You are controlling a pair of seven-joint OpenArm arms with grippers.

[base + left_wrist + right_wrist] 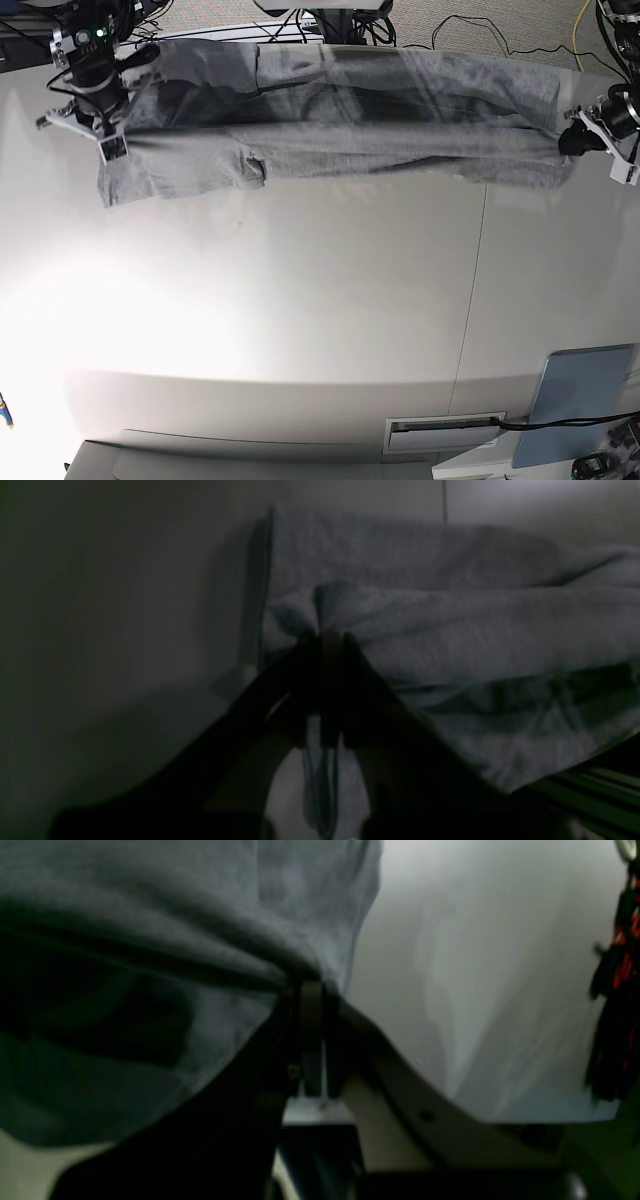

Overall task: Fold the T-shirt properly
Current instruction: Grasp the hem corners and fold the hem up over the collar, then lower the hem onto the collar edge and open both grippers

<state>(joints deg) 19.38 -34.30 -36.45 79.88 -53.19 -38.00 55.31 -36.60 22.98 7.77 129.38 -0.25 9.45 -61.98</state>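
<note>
I see the T-shirt (pixel 340 140) stretched from 9 to 3 o'clock; left end effector (pixel 568 142) and right end effector (pixel 112 140) both pinch it.

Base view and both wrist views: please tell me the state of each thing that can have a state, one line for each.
T-shirt: stretched wide between the two arms at the far side of the table, bunched and wrinkled, not folded yet.
Left gripper: fingers shut on the T-shirt's edge.
Right gripper: fingers shut on a bunch of the T-shirt.
</note>
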